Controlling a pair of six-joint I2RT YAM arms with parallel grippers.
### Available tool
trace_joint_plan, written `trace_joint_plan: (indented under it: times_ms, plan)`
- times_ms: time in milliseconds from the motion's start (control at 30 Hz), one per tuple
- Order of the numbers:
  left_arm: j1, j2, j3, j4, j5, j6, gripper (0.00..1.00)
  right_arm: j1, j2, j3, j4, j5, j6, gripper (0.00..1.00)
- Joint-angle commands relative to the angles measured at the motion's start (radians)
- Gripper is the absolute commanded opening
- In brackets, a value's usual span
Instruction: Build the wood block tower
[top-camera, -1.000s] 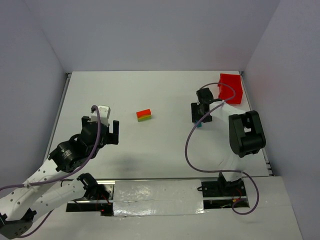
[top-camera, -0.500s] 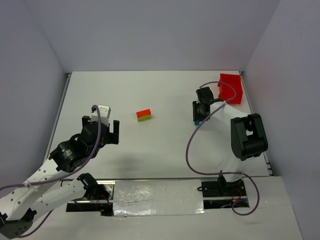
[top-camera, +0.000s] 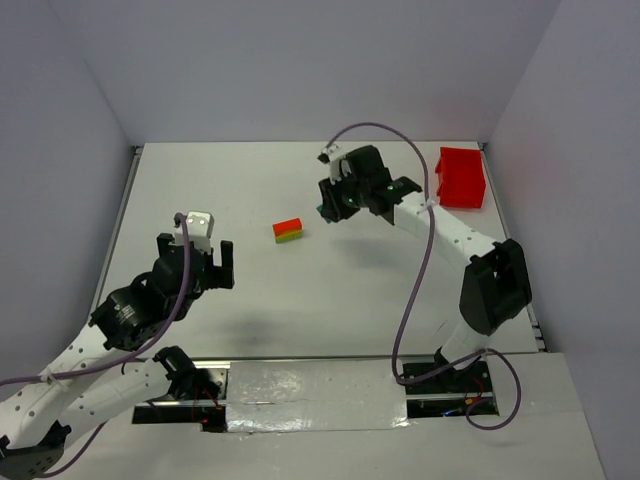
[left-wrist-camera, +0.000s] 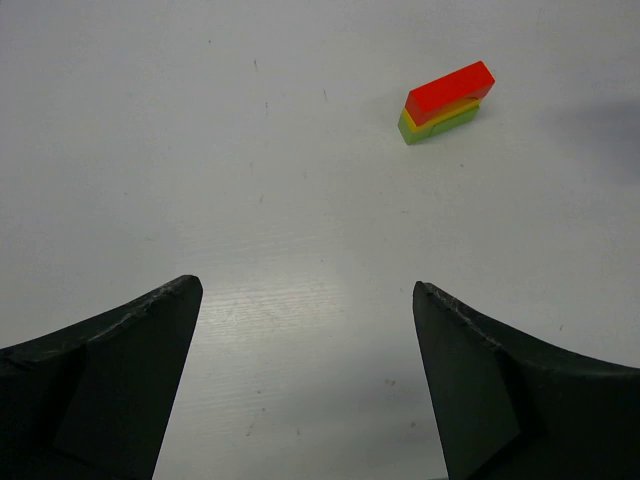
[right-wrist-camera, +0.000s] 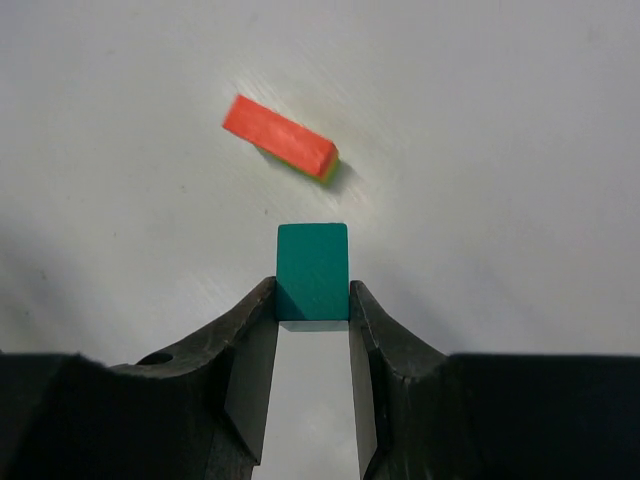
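The right gripper has swung away from the red bin at the table's 2 o'clock corner. It is now near the centre, jaws clamped on the teal block, which it carries clear of the surface. We see the wood block tower mid-table, so far only the red piece lying on the yellow-green bar. It lies ahead of the fingers, at about 11 o'clock in the wrist view. We judge the transport nearly done, with alignment over the red piece and the lowering left to do. The left gripper has barely shifted. It waits with jaws spread wide and nothing between them, at 8 o'clock of the tower.
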Motion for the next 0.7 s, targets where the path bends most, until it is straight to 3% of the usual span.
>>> trace_joint_plan:
  times_ms: [0, 67, 167, 233, 367, 500, 667]
  plan:
    - [0.005, -0.038, 0.002, 0.029, -0.029, 0.01, 1.0, 0.0, 0.104, 0.223, -0.086, -0.242, -0.333, 0.0]
    - [0.005, -0.044, 0.002, 0.029, -0.04, 0.009, 0.99, 0.026, 0.149, 0.338, -0.158, -0.183, -0.445, 0.0]
    - [0.005, -0.047, 0.002, 0.028, -0.041, 0.007, 0.99, 0.045, 0.22, 0.382, -0.185, -0.092, -0.748, 0.0]
    - [0.005, -0.05, 0.002, 0.032, -0.035, 0.01, 1.0, 0.045, 0.255, 0.423, -0.218, -0.095, -0.81, 0.0]
    - [0.007, -0.041, 0.001, 0.04, -0.023, 0.017, 0.99, 0.056, 0.364, 0.641, -0.439, -0.22, -0.951, 0.0]
    - [0.015, -0.015, 0.001, 0.043, 0.001, 0.023, 0.99, 0.062, 0.416, 0.698, -0.508, -0.349, -1.067, 0.0]
    - [0.016, -0.001, 0.001, 0.049, 0.021, 0.027, 0.99, 0.077, 0.532, 0.848, -0.654, -0.353, -1.075, 0.03]
